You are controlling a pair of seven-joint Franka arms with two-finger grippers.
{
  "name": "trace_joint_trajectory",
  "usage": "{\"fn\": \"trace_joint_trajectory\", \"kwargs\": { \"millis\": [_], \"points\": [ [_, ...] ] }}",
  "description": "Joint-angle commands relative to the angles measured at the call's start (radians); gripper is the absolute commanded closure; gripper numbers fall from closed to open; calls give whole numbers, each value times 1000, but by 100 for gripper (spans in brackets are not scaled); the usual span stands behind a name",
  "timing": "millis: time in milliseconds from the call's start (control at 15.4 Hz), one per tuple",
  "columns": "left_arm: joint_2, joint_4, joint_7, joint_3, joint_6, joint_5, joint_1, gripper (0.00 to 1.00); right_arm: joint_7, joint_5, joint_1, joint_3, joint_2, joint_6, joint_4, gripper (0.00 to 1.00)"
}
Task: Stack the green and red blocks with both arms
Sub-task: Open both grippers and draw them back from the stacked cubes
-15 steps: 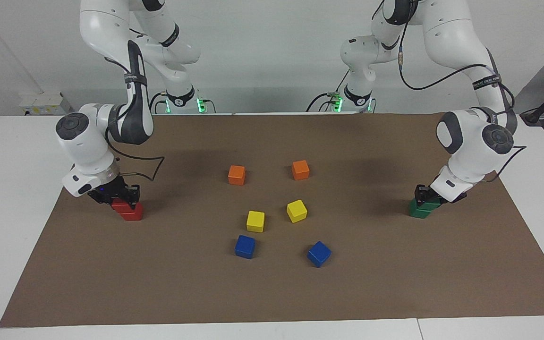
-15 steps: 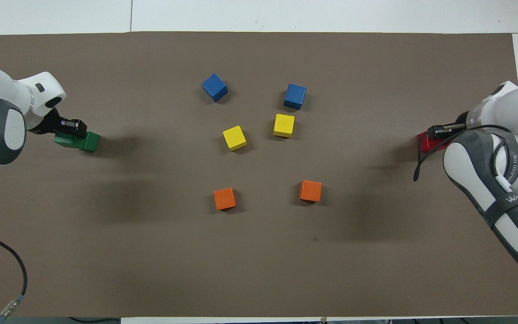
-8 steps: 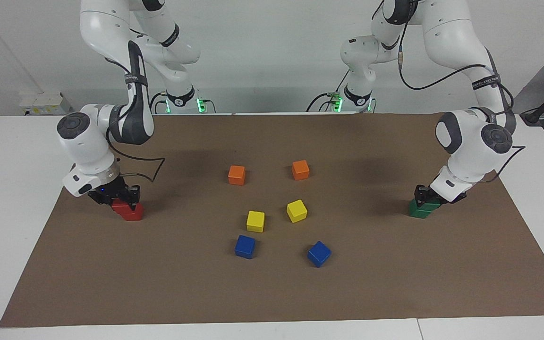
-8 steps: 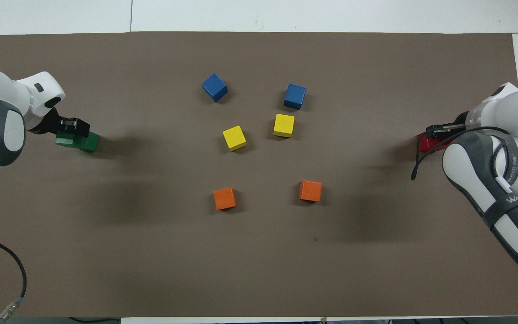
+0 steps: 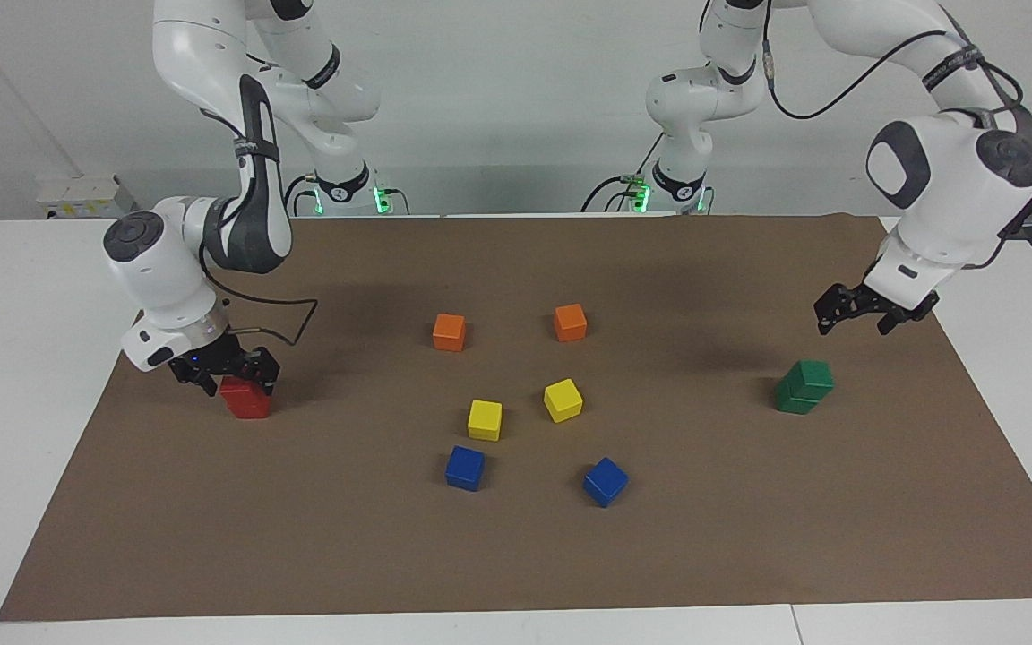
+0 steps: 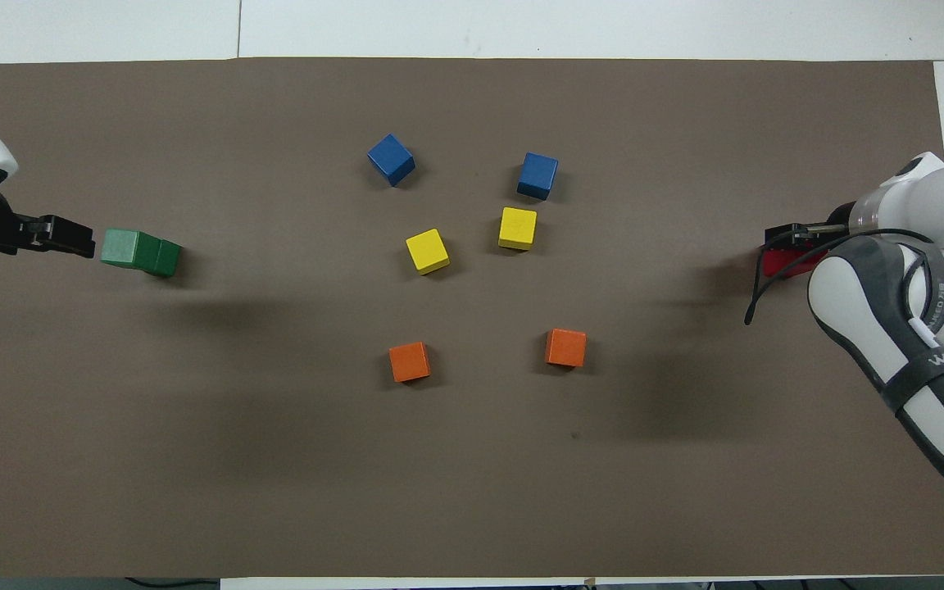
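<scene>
Green stack [image 5: 804, 386] free below raised, spread left gripper [image 5: 864, 310], right gripper [image 5: 227, 372] spread around red stack [image 5: 245, 398]

White table [image 5: 23, 376], brown mat [image 5: 516, 555] on top; plain pale wall [image 5: 498, 90]; even light.

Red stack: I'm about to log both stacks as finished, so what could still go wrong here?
1. The right tool sits low around the upper red block, which looks flush on the lower red block. Withdrawing with a finger dragging could pull the top block off.
2. The upper green block sits slightly offset on the lower green block, with the left tool raised clear, fingers apart. A table jolt might shift it.
</scene>
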Motion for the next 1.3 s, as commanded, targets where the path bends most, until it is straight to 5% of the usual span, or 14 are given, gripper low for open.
{"fn": "trace_joint_trajectory", "kwargs": {
  "millis": [0, 389, 843, 1232],
  "points": [
    [-37, 52, -158, -13, -114, -46, -52, 0, -20, 14, -6, 8, -38, -25, 6, 0],
    [-170, -66, -221, -4, -193, -43, -100, 0, -17, -3, 37, 10, -71, -452, 308, 0],
    [-172, -64, -214, 1, -194, -44, -100, 0, -11, -38, 68, 15, -258, -676, 310, 0],
    [-153, -29, -218, 25, -199, -49, -133, 0, -6, -27, 68, 31, -291, -763, 310, 0]
  ]
}}
